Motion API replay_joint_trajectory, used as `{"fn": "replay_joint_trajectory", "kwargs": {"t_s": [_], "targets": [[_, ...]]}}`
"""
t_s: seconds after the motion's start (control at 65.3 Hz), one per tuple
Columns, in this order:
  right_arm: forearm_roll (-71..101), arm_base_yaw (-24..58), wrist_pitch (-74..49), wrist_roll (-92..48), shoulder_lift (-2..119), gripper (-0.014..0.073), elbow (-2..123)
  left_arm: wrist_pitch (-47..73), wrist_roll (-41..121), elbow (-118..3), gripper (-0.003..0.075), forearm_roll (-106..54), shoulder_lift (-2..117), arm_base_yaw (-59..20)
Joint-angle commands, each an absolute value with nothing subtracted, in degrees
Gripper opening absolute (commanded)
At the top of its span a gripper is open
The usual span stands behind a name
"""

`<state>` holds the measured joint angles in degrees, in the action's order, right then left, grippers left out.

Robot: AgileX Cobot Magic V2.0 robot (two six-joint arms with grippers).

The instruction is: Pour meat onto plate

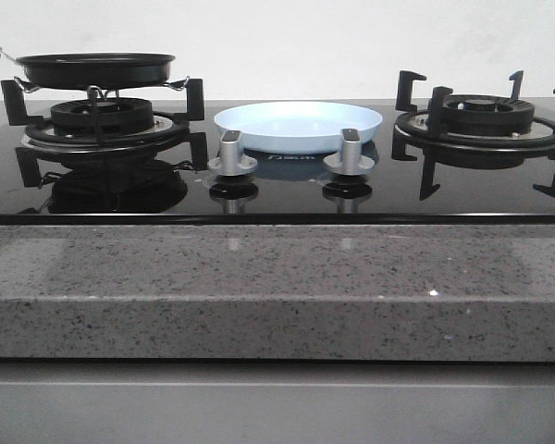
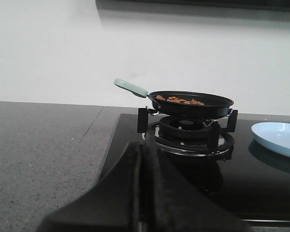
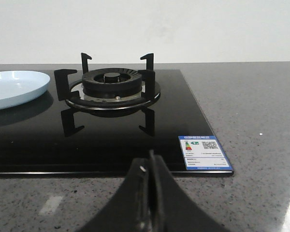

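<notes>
A black glass hob (image 1: pixel 277 199) is set into a speckled grey stone counter (image 1: pixel 277 287). Two burners are mounted on it: the left burner (image 1: pixel 102 120) and the right burner (image 3: pixel 112 87). A black frying pan (image 2: pixel 191 103) with a pale-green handle (image 2: pixel 130 87) is seated on the left burner's supports. The plate (image 1: pixel 299 126) lies flat on the glass between the burners, behind two silver knobs (image 1: pixel 232 155).

The left gripper (image 2: pixel 144 193) is held low and level at the hob's near edge, pointed toward the pan, which stands well ahead of it; its fingers are pressed together with nothing between them. The plate is seen ahead and off to the inner side.

The right gripper (image 3: pixel 150 198) is held low over the counter, aimed at the right burner, its fingers likewise closed and empty.

The meat (image 2: pixel 180 100) rests inside the pan as a low heap.
</notes>
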<state>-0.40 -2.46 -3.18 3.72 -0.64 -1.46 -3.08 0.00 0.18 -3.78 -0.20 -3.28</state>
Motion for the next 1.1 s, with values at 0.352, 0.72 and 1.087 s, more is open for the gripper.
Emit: {"fn": "replay_joint_trajectory", "kwargs": {"t_s": [0.352,0.72,1.087], "targets": [[-0.72,-2.78,1.62,3.5,-1.57,-0.0069,-1.18,-8.56,-0.4,-0.22,-0.002,-3.78,-1.18,-3.23],[-0.72,-2.78,-0.8,3.5,-1.52,-0.0069,5.04,-5.2,-0.4,-5.93,-0.002,-8.1,-0.83,-3.23],[-0.72,-2.78,-23.1,3.5,9.21,-0.0069,28.49,18.63,-0.4,-31.13,-0.002,-5.89,11.91,-3.23]]}}
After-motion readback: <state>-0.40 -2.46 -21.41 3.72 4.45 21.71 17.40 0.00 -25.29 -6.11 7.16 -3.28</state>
